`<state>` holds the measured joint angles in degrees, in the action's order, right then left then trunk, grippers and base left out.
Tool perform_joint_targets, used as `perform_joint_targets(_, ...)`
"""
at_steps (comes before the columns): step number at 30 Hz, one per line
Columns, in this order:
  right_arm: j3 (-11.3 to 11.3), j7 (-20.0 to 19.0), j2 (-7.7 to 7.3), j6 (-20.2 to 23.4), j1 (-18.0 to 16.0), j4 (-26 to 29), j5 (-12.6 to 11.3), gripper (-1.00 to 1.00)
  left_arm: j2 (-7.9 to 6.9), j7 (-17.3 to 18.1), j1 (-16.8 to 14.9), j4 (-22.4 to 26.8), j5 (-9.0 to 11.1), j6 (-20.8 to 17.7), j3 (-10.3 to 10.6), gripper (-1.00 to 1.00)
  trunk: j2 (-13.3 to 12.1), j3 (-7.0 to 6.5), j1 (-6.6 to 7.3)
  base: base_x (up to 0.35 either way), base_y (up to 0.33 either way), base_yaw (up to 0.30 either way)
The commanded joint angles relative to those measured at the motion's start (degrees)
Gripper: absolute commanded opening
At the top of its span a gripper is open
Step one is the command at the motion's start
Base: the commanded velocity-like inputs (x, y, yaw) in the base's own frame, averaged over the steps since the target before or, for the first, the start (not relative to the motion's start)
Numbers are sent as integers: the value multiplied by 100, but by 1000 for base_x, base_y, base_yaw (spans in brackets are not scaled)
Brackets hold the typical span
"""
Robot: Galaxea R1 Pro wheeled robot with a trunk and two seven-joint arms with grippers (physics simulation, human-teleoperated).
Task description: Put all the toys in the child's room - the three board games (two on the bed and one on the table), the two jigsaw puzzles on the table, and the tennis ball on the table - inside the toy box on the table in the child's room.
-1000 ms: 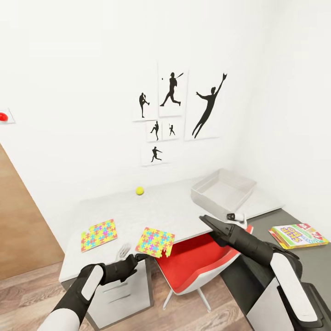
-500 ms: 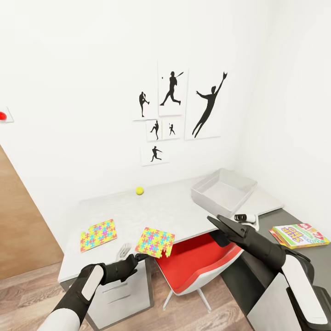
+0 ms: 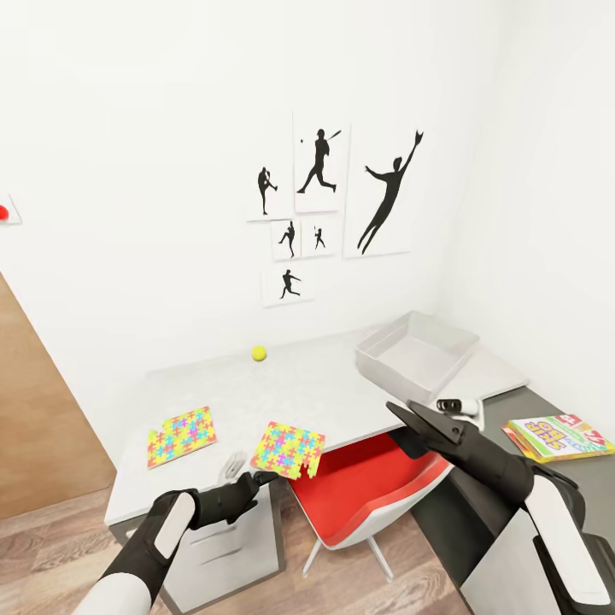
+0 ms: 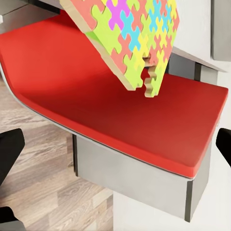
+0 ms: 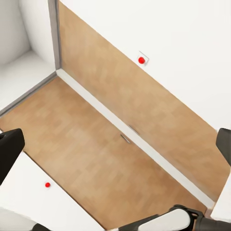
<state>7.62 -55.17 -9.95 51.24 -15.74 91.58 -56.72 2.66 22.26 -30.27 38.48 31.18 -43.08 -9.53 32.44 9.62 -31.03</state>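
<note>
The pale grey table [image 3: 325,384] carries the light grey toy box [image 3: 416,354] at its far right, with nothing visible inside. The small tennis ball [image 3: 259,353] rests near the wall. One jigsaw puzzle [image 3: 180,436] lies flat at the front left. A second jigsaw puzzle [image 3: 288,449] [image 4: 130,38] overhangs the front edge. My left gripper [image 3: 259,478] [image 4: 115,144] is open just below and in front of that overhanging puzzle. My right gripper [image 3: 400,424] [image 5: 115,147] hangs open over the red chair, in front of the toy box. One board game [image 3: 559,436] lies on a dark grey surface at the right.
A red chair [image 3: 367,487] [image 4: 120,120] is tucked under the table between my arms. White drawers [image 3: 226,547] sit under the table's left end. Silhouette pictures [image 3: 320,171] hang on the white wall, a red button [image 3: 2,212] far left. Wood floor [image 3: 51,547] lies below.
My right arm has drifted a little to the right and its gripper stays open. The left gripper has barely moved. The view has shifted slightly.
</note>
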Motion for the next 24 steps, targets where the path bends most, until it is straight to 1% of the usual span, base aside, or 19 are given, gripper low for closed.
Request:
perform_joint_targets(1,3,-65,0,13,7,0,-9,100,10,16,-5,2,-6,-34,-27,100,11,11,-3,0,0,0)
perform_joint_targets(14,3,-133,2,1,27,0,1,100,31,33,-5,2,-7,0,1,100,11,11,-3,0,0,0)
perform_joint_targets(24,9,-140,-5,9,29,0,-5,100,16,33,-5,2,-7,3,13,100,412,190,-222,0,0,0)
